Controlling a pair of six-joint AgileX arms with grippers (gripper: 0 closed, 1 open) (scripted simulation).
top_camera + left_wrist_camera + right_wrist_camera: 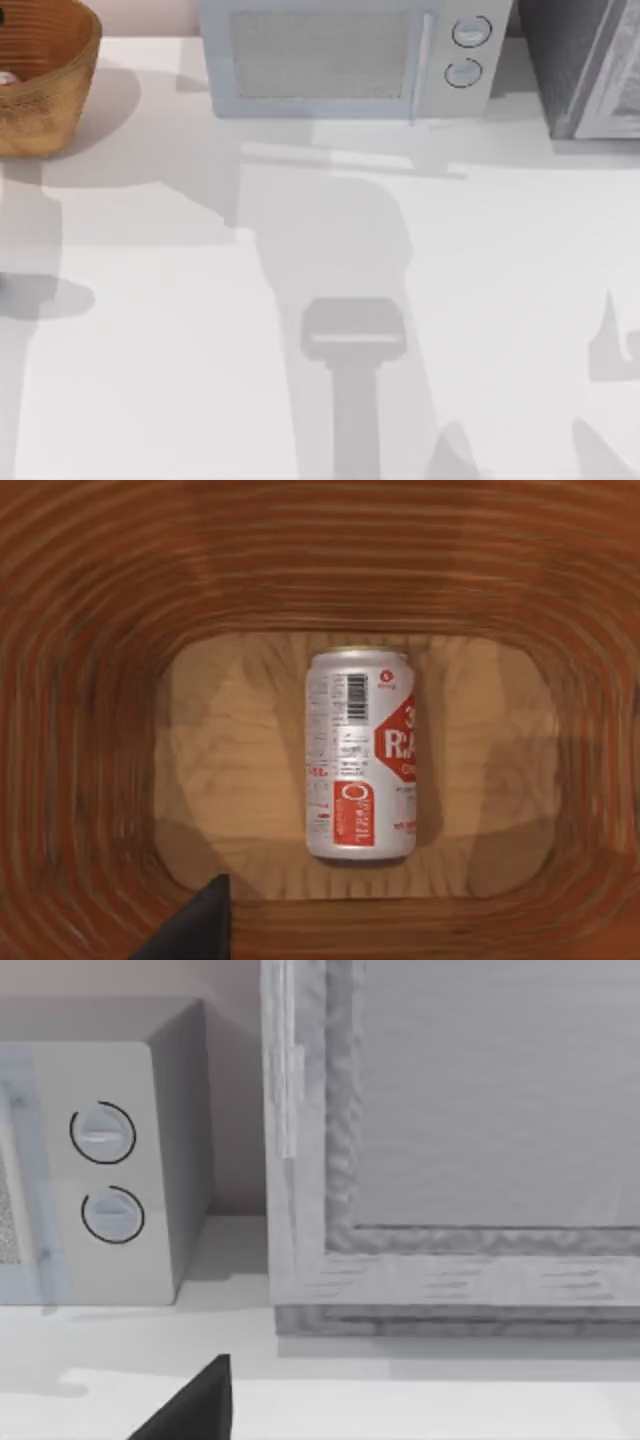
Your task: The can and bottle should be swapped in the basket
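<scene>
Woven orange-brown wicker marks the one basket (pixel 45 95), standing at the far left corner of the white table (pixel 200 330). In the left wrist view one can (pixel 360 755) lies on its side on the basket's flat floor, its white and red label facing up and the ribbed walls around it. One pale grey microwave (pixel 345 55) with two round dials stands at the table's far edge, and a grey framed panel (pixel 585 65) fills the far right corner. Whether either gripper is wide or narrow, I cannot tell.

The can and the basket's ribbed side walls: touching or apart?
Apart. The left wrist view shows the can lying on the basket floor, bare floor all around it.
</scene>
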